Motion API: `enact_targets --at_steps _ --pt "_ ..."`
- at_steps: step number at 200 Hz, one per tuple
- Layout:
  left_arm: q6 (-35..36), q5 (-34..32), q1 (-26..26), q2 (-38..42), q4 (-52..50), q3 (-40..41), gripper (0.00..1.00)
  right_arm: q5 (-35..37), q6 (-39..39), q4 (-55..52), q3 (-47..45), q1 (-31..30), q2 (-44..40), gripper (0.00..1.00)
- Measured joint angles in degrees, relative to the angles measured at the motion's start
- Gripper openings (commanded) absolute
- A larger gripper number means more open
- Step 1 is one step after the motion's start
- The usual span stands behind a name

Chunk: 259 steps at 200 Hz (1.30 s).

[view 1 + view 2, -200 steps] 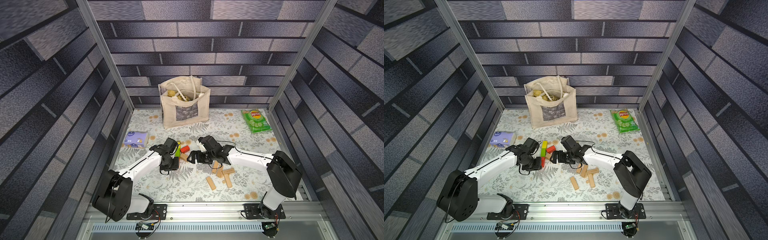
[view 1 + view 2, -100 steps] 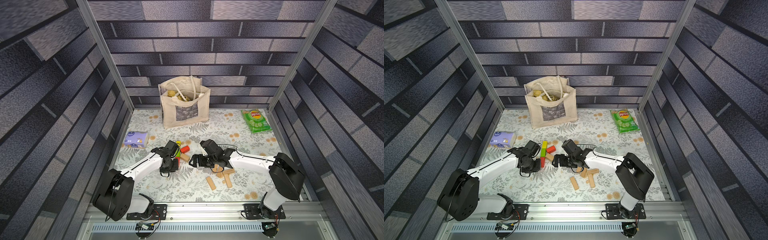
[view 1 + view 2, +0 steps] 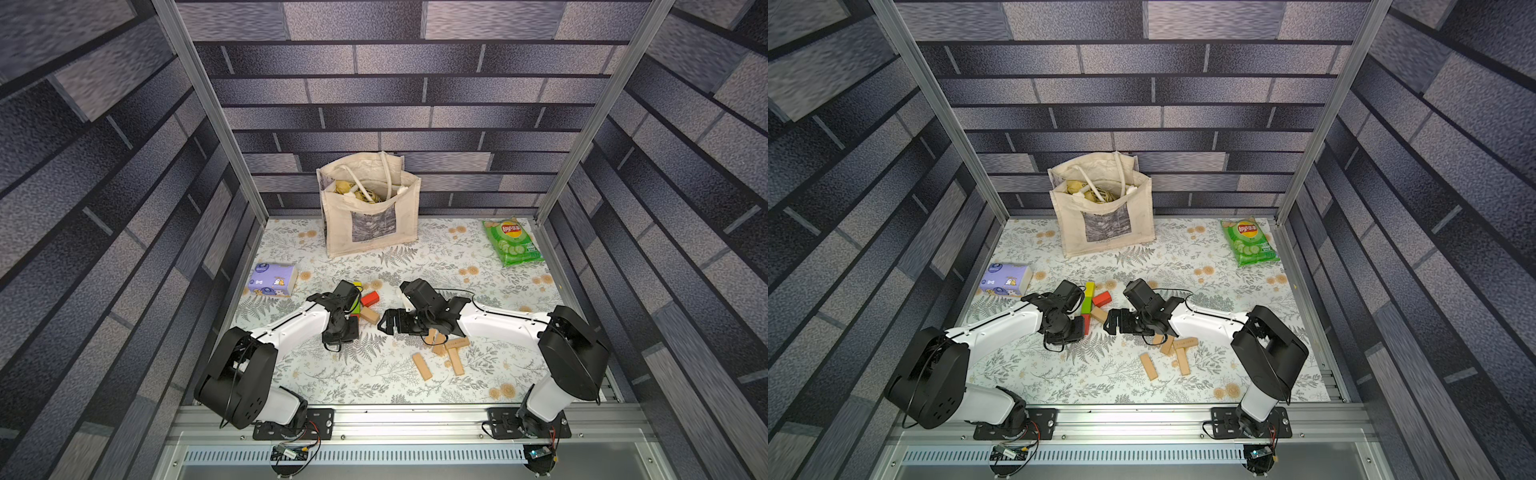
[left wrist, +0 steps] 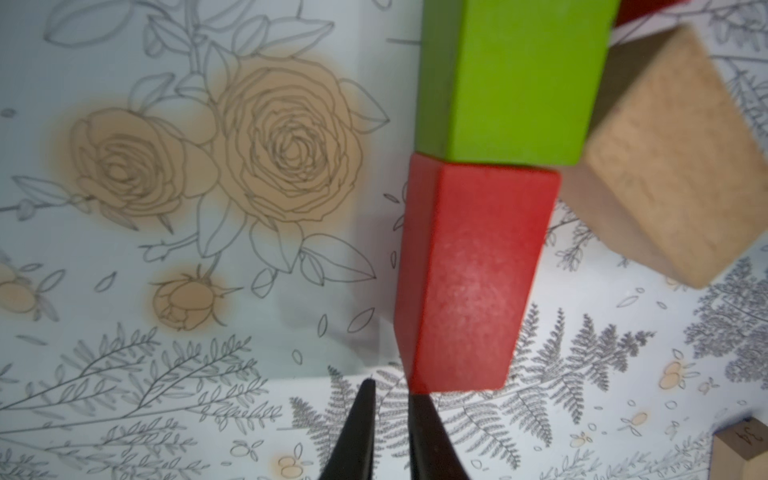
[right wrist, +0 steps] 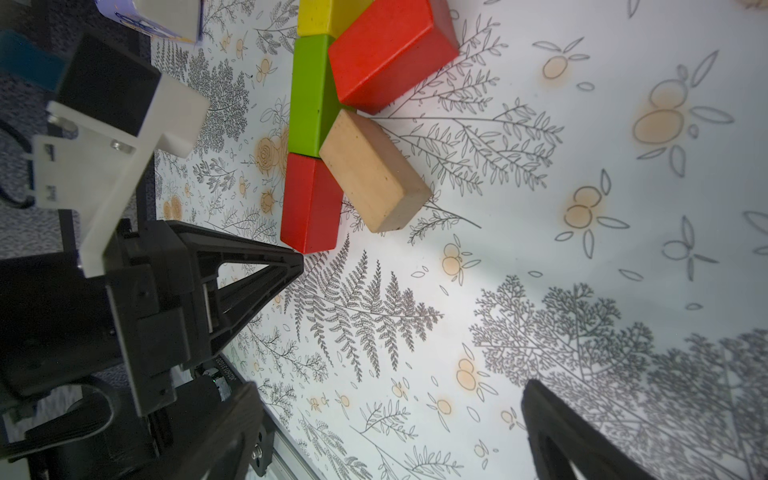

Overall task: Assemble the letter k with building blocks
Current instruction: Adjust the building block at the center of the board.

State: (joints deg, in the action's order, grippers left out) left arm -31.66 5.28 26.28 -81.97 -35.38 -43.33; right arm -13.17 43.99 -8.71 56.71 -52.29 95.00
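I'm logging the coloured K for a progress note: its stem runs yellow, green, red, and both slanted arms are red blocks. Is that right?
Not quite. The stem does run yellow block, green block, red stem block, but only one slanted arm is a red arm block. The other is a tan block. The right wrist view shows this.

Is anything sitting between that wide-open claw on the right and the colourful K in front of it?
Nothing visible. In the right wrist view only bare mat lies between the open right gripper and the K's tan arm block. The shut left gripper sits aside, tips at the end of the red stem block.
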Motion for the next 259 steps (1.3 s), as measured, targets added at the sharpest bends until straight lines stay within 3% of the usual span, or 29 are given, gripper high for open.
enact_targets --at_steps 169,214,221,231,259 --pt "-0.96 1.27 0.35 0.52 0.33 -0.31 0.22 0.02 0.13 0.44 0.0 0.0 0.0 1.0" --pt "2.84 3.15 0.15 7.67 -7.48 -5.6 0.55 1.99 -3.5 -5.29 3.85 0.07 0.0 1.0" --pt "3.91 3.63 -0.09 8.48 -8.33 -7.1 0.67 2.69 -4.59 -6.75 5.4 0.07 -0.02 1.0" --pt "5.49 4.81 -0.46 9.64 -9.09 -9.31 0.98 3.85 -6.27 -8.85 7.67 0.07 -0.2 1.0" --pt "8.79 9.11 -1.05 13.11 -8.79 -11.23 1.0 8.96 -11.74 -15.72 12.02 0.22 -2.95 1.0"
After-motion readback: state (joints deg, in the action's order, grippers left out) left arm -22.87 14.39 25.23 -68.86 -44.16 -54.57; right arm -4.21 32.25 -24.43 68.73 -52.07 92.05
